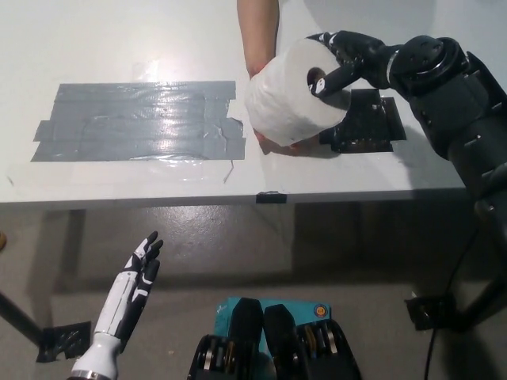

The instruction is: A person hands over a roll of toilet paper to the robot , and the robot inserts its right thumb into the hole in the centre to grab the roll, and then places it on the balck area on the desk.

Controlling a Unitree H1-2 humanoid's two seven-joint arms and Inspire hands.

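Observation:
A white toilet paper roll (293, 99) is held up above the desk by a person's hand (273, 138) that cups it from below and behind. My black right hand (342, 65) reaches in from the right, with its thumb pushed into the roll's centre hole and the other fingers spread over the roll's top and side. Just under and right of the roll lies a small black area (372, 123) on the desk. My white left hand (141, 265) rests open below the desk's front edge at lower left.
A large patch of grey tape (135, 123) covers the left part of the white desk (119, 47). The person's forearm (257, 32) comes in from the top. The desk's front edge (269, 198) runs across the middle of the picture.

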